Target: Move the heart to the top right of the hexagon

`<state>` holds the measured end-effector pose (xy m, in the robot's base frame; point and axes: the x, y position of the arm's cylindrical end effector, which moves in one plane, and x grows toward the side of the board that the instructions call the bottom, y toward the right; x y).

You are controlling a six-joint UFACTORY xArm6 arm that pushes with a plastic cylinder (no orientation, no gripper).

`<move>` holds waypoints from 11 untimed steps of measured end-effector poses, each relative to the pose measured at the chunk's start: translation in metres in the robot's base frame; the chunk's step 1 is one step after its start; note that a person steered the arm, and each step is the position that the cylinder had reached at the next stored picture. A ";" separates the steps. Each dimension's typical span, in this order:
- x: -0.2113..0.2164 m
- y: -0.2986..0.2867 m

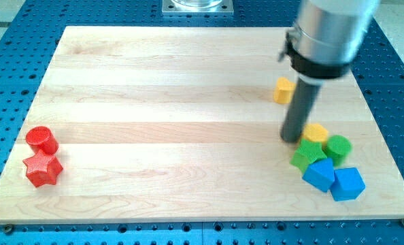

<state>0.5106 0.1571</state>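
Wooden board (pixel 188 122) fills most of the view, pale planks, lying on a blue perforated table (pixel 392 61). A grey metal mount (pixel 196 7) shows at the view's top edge, above the board.

Arm (pixel 328 34): blurred grey cylinder with a dark collar, entering from the view's top right. Below it the dark rod (pixel 299 109) drops straight to the board. No jaws on this rig, so nothing to spread or pinch; only the rod. My tip (pixel 292 140) rests on the board at the view's right, touching or just beside the left edge of a yellow block.

Cluster at the view's lower right, blocks packed close:
- two blue blocks, shapes unclear: one (pixel 347 184) at the far right, the other (pixel 319 175) touching it on the left.
- green block (pixel 307 155), angular, exact shape not clear, just above the left blue one.
- green cylinder (pixel 338 145), right of the angular green block.
- yellow block (pixel 317 133), six-sided top, the hexagon; sits at the top of the cluster, against both greens, partly hidden by the rod.

Yellow heart (pixel 282 90): alone, above the cluster, just left of the rod and partly hidden by it.

Far left, well apart from all this: red star (pixel 42 170) near the board's lower left edge, red cylinder (pixel 42 140) just above it, touching or nearly so.
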 end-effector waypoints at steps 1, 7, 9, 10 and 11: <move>-0.016 -0.022; -0.133 0.040; -0.078 0.061; -0.079 0.079; -0.083 0.106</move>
